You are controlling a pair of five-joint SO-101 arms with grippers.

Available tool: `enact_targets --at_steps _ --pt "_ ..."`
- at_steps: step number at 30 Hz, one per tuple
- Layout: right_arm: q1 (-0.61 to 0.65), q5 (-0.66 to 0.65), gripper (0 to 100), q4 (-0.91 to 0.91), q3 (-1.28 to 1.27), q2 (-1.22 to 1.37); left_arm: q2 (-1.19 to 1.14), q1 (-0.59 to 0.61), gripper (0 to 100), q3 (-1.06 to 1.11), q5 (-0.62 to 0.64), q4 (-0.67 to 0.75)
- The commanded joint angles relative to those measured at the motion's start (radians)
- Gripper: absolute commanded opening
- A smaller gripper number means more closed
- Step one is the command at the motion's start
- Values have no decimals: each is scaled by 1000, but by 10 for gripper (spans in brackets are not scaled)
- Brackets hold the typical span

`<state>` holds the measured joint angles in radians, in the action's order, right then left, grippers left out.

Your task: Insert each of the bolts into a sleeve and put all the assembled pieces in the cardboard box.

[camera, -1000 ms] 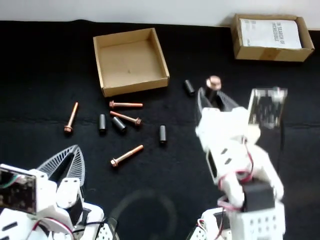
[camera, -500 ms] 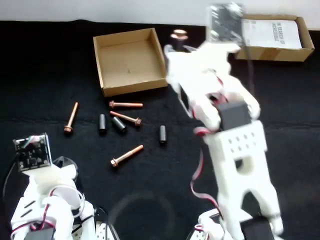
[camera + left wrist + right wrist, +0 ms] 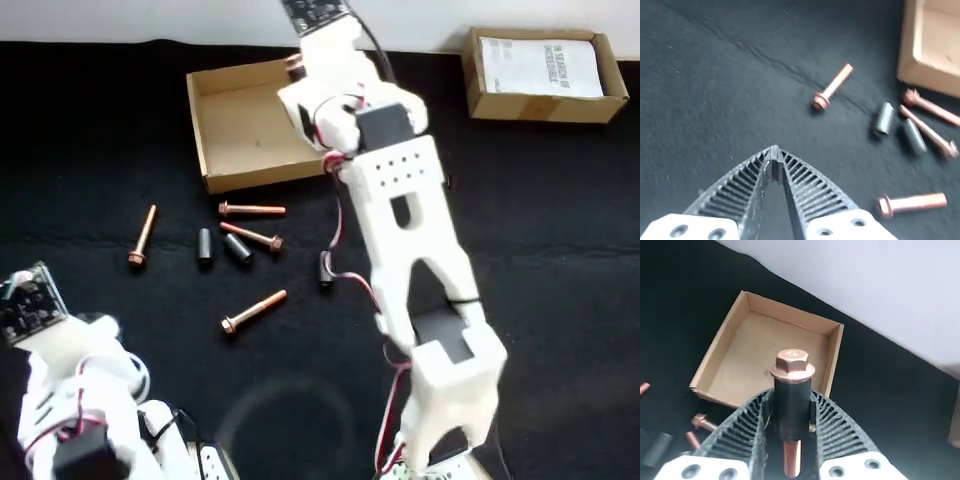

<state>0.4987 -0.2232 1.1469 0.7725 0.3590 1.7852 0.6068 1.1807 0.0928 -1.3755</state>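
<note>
At the left, we see the left tool (image 3: 774, 152), its ribbed black fingers pressed together over the black felt-like desk (image 3: 100, 130). We count four loose copper bolts (image 3: 142, 235) (image 3: 252, 209) (image 3: 250, 236) (image 3: 254, 311), slim with flanged hex heads, and four short dark cylindrical sleeves (image 3: 205, 245) (image 3: 237, 248) (image 3: 325, 270) among them. Beyond stands one open, shallow cardboard box (image 3: 200, 120). The right tool (image 3: 790, 396) pinches a fifth sleeve (image 3: 790, 407) with a fifth bolt (image 3: 792, 367) through it, above that box. One smaller box (image 3: 480, 95) sits far right.

Dark print runs across a white sheet (image 3: 540, 65) lying in the smaller box (image 3: 535, 108), well right of the open cardboard box (image 3: 265, 170); some of it is legible from here, "IN SEARCH OF INCREDIBLE".
</note>
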Motion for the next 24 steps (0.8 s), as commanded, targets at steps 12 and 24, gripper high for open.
enact_targets --at_steps 12,24 --pt "-8 -52 7 -196 352 438 28 74 10 472 -2 517" --pt "-4 -391 10 -386 406 717 30 74 10 513 0 425"
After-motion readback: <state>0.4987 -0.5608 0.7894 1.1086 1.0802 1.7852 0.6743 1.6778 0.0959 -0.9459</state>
